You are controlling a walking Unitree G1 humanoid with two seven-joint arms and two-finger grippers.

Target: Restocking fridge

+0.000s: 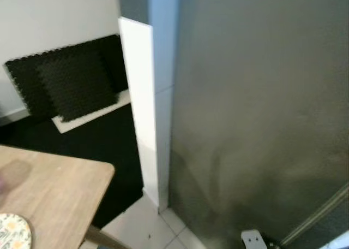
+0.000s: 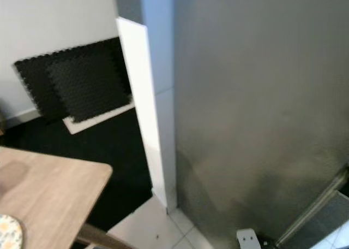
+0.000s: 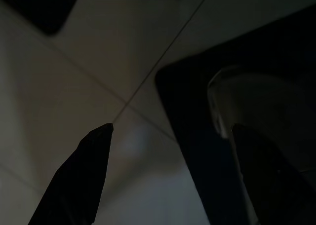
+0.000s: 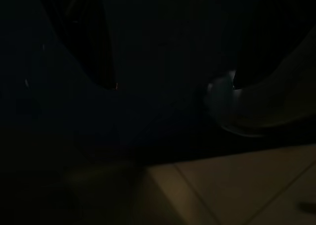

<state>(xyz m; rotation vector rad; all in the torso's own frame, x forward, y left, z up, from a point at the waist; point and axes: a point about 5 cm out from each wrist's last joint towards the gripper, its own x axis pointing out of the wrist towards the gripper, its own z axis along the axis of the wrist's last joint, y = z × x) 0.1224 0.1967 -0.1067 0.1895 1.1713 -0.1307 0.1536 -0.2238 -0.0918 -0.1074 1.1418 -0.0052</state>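
Fridge [image 1: 262,112] door shut, steel face heavy and slick — best taken at its handle [image 1: 319,213]; left claw [image 3: 168,151] hangs open, empty — right claw's state: cannot tell.

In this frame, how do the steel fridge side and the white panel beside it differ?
The fridge side is broad, grey metal, taking up the right of the head views; the white panel is narrow and plain white. The fridge side stands straight, and the white panel is upright too, flush against the pillar to the fridge's left. Both reach down to the tiled floor.
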